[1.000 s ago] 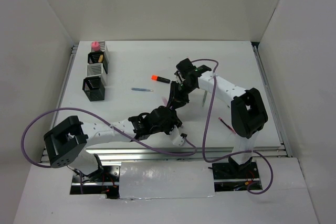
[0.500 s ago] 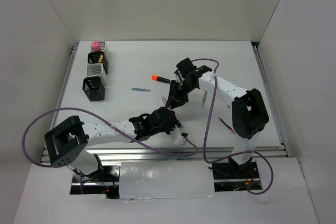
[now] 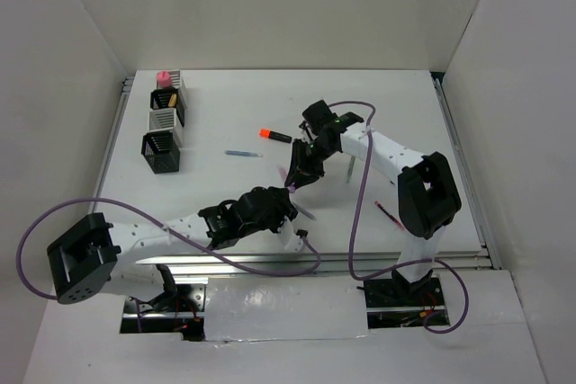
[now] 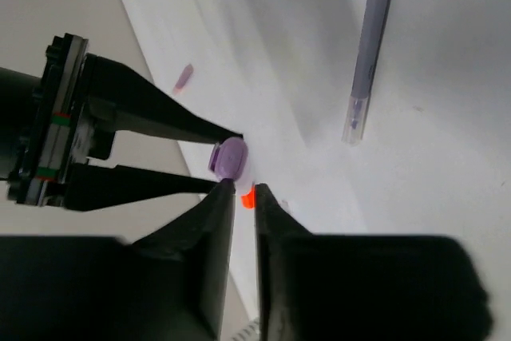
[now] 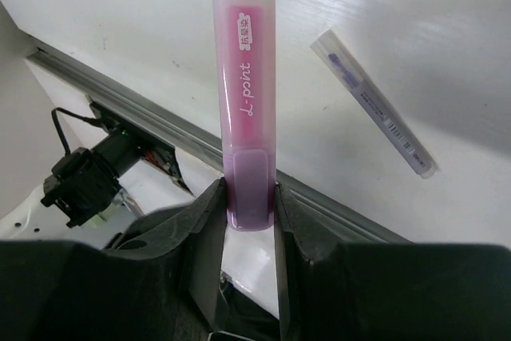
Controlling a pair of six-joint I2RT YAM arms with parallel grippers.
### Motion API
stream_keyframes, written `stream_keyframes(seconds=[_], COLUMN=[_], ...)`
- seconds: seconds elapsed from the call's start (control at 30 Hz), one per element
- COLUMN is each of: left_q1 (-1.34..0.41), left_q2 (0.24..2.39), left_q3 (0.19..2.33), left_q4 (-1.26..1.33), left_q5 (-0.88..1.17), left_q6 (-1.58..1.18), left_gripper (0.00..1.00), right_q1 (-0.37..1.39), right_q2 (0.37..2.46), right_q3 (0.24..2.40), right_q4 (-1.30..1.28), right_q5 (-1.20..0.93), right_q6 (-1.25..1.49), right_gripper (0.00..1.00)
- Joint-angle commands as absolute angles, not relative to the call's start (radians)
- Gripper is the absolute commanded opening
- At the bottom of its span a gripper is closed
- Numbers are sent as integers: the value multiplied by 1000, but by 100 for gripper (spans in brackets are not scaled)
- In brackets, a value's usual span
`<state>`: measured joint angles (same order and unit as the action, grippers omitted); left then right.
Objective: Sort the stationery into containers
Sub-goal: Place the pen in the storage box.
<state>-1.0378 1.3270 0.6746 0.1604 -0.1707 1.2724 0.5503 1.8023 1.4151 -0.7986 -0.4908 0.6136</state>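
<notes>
- Fingers [image 5: 200,233] of right gripper [image 5: 249,205] clamp the pink marker [image 5: 243,77] at one end.
- Left gripper [image 4: 239,197]: we see fingers slightly apart, nothing between; purple pen [image 4: 367,45] on table [image 4: 447,157] beyond.

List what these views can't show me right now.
- Top view: the two wrists cover most of the pink highlighter clamped in the right fingers.
- Left wrist view: whether the left fingers touch its end, because one fingertip overlaps it.
- Top view: what fills the containers. They are too small, and the mesh walls hide it.
</notes>
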Motion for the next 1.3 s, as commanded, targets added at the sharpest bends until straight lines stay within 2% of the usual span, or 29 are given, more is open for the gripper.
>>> stream_keyframes(seconds=[0.0,0.07,0.1,0.3,0.4,0.53,0.57,0.77,1.0,1.27], left_q1=[-1029,-1032,-1032,-1032,-1031,-1040,-1042,-1055,-1065,-1066], left_q2=[1261,1256,1255,1264,1262,1240,1235,1220,1201,1227], left_q3=[649,638,641,663,661,644,641,586,578,592], left_q4=[206,207,201,186,179,202,210,302,333,405], left_q5=[-169,-179,-184,-186,-164,-121,-114,-115,-80,-57], left_q6=[1241,1247,1247,1239,1256,1278,1285,1334,1354,1379], left_gripper=[45,66,68,64,56,37,37,57,52,52], right_q1=[557,557,555,557,557,557,560,557,555,557], right_q2=[1738,1735,1732,1726,1720,1713,1709,1681,1677,1681], right_q3=[1420,1420,1420,1422,1422,1422,1424,1416,1434,1433], right_q4=[-841,-842,-842,-842,-842,-847,-848,-853,-865,-864], right_q5=[-479,-476,-471,-485,-483,-457,-440,-382,-356,-393], right_q6=[606,609,612,612,615,623,624,646,653,657], right_gripper=[0,0,0,0,0,0,0,0,0,0])
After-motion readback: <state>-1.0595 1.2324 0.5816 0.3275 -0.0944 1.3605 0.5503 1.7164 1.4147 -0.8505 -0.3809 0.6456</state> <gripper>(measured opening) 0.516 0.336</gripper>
